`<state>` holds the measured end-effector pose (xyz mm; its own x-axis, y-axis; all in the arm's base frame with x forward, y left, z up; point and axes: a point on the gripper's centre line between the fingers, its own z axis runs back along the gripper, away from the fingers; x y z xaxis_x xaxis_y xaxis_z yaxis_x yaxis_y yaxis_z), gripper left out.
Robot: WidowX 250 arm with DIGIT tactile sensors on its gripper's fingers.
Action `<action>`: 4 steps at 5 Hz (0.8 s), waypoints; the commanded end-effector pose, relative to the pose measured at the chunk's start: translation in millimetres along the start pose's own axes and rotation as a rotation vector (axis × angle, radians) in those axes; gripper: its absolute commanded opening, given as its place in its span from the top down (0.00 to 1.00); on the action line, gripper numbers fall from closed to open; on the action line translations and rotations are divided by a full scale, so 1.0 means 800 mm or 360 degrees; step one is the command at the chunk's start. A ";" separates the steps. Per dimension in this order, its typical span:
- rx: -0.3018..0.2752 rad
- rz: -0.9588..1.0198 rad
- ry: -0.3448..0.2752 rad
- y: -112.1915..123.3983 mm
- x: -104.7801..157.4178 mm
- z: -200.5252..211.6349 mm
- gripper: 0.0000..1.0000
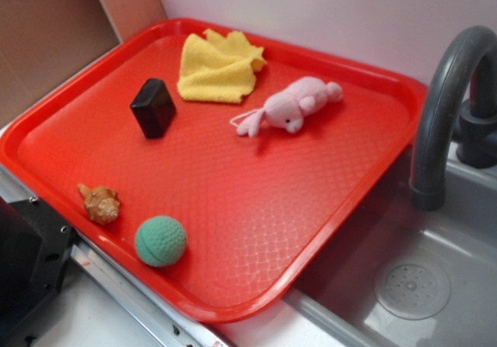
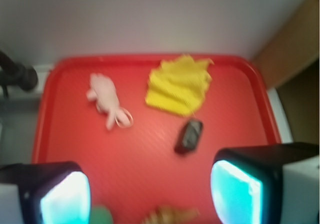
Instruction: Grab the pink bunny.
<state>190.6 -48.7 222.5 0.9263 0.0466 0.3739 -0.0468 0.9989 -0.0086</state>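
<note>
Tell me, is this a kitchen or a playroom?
Probably a toy kitchen used for robot practice. A grey sink with a dark faucet sits beside a red tray, which holds playthings: a pink bunny, a green ball, a yellow cloth.

Toy kitchen: sink (image 1: 435, 285), faucet (image 1: 446, 91)

Bright even light, soft short shadows under things on the tray (image 1: 233, 285), pale glare at its lower middle, exterior view sharp, wrist view blurred throughout, tool (image 2: 150, 194) pads glowing cyan.
</note>
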 end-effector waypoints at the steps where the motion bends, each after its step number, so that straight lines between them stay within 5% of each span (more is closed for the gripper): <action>1: -0.0168 -0.0166 -0.0020 -0.037 0.055 -0.062 0.00; 4: -0.0176 -0.0335 0.0114 -0.068 0.072 -0.154 0.00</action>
<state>284.7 -93.3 109.6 0.9552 -0.1681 0.2435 0.1819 0.9827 -0.0349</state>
